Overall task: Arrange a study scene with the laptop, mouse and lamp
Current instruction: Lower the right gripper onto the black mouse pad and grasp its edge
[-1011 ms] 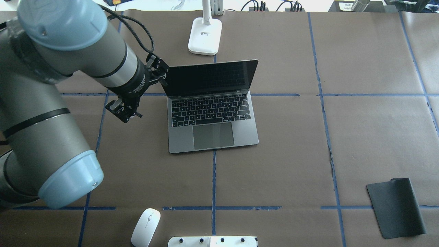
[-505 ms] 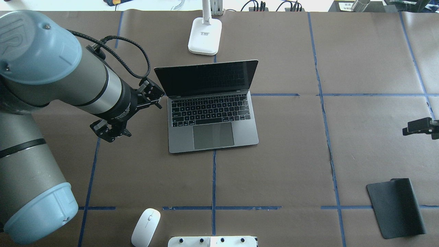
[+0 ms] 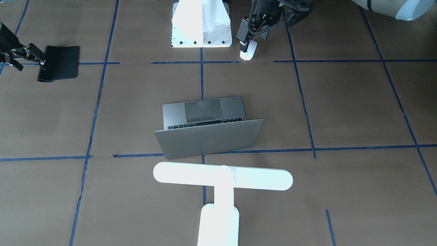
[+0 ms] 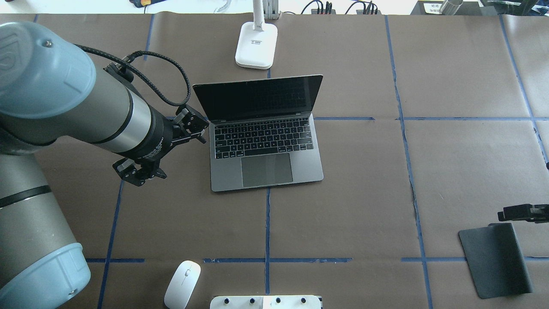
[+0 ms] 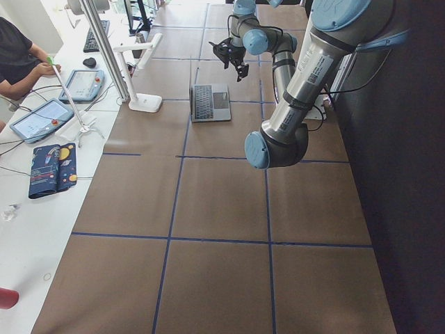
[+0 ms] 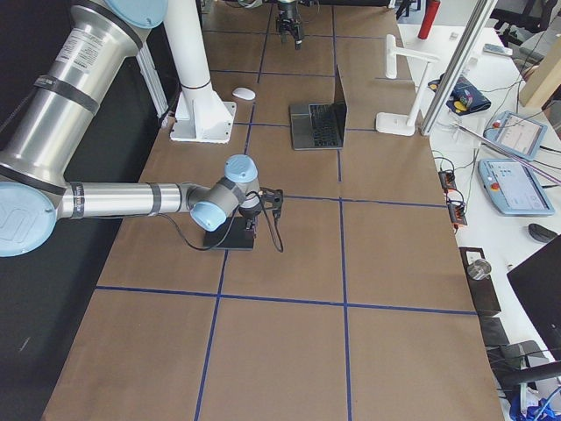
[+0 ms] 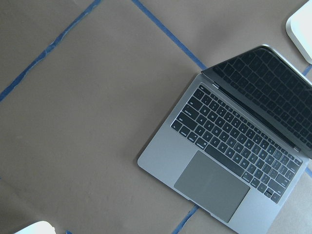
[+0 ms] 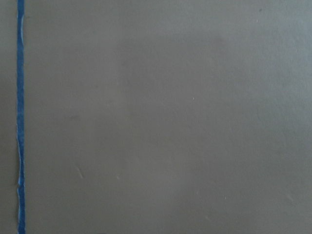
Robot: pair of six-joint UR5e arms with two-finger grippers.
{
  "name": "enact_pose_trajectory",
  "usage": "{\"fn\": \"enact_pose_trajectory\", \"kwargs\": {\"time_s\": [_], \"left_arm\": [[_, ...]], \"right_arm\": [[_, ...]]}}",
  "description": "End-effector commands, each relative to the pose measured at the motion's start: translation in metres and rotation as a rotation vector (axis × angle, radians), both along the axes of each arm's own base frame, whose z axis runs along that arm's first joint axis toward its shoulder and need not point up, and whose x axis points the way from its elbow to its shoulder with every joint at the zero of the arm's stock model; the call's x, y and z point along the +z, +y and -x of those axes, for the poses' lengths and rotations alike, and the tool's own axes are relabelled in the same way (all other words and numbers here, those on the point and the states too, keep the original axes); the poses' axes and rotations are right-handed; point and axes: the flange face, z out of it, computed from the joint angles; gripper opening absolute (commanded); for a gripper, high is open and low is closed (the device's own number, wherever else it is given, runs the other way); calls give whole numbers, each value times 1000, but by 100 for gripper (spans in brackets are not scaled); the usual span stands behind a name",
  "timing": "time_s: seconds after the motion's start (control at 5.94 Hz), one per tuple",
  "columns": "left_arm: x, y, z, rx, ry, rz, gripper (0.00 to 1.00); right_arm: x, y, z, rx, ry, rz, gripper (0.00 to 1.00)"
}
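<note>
Judging the mouse (image 4: 182, 284) as next: we see it at 7 o'clock from the open laptop (image 4: 266, 150), untouched. The left gripper (image 4: 165, 149) hangs at the laptop's 9 o'clock, jaws spread wide, empty. The right gripper (image 4: 521, 212) is beside the black mat (image 4: 495, 259), spread wide. The lamp (image 4: 256, 45) is at 12. The mouse looks light, glossy, slippery; we'd pinch its long sides mid-body.

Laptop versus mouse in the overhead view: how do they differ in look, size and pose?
The laptop is silver-grey with dark keys; the mouse is plain glossy white. The laptop is far larger than the mouse. The laptop stands open, screen raised, mid-table; the mouse lies flat near the robot-side edge. Both rest on the brown paper, unheld.
</note>
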Motion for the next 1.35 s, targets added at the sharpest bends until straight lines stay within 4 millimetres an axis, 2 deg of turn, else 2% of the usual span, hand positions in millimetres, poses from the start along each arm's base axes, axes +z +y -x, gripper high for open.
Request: {"fn": "enact_pose_trajectory", "kwargs": {"time_s": [0.0,0.67,1.01,1.18], "left_arm": [[0,4,-2,5,1,1,100],[4,7,-6,18,-6,1,100],[3,10,-9,27,-4,1,100],[3,10,-9,27,-3,0,100]], "right_arm": [[26,32,29,-53,61,23,100],[49,40,34,-93,91,55,99],[64,42,31,-94,115,72,87],[63,43,32,-99,111,79,75]]}}
